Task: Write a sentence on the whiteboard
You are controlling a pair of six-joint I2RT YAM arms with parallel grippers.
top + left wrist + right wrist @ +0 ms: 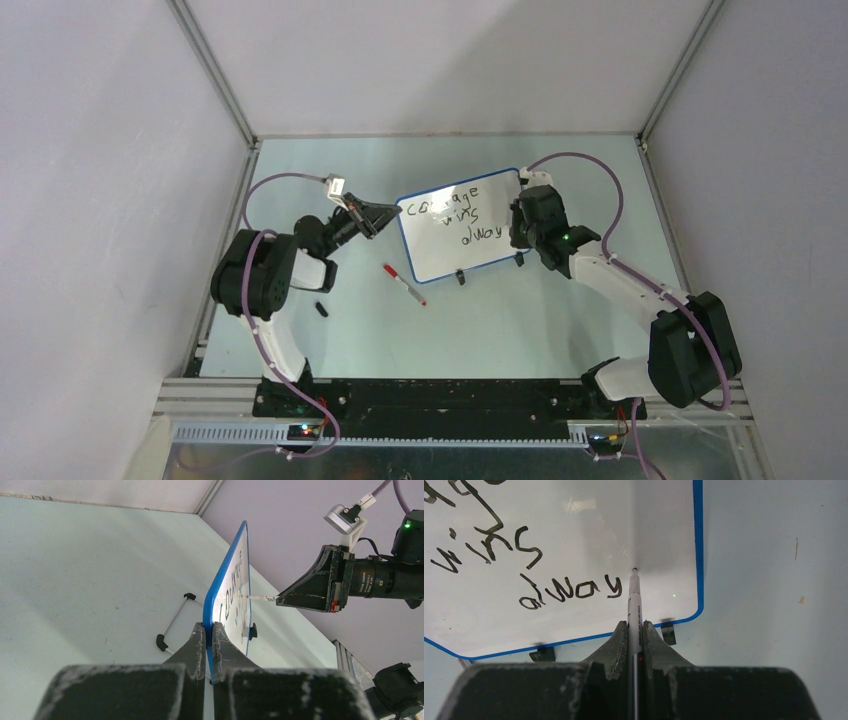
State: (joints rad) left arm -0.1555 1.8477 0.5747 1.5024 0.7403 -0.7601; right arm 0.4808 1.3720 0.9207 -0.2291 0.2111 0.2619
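Note:
The whiteboard (445, 255), blue-rimmed, stands tilted mid-table on small black feet. My left gripper (385, 218) is shut on its left edge; in the left wrist view the fingertips (210, 626) pinch the blue rim (227, 570). The sentence (455, 212) reads "courage wins alway" in black, staggered over three lines. My right gripper (634, 624) is shut on a white marker (634, 600). The marker's black tip meets the board (589, 530) just right of the "y" of "alway" (569, 591). From the left wrist view, the right gripper (280, 600) points the marker (257, 597) at the board's face.
A red-capped marker (404, 284) lies on the table in front of the board. A small black cap (321, 309) lies near the left arm. A thin wire stand with black ends (172, 622) sits behind the board. Enclosure walls close in on three sides.

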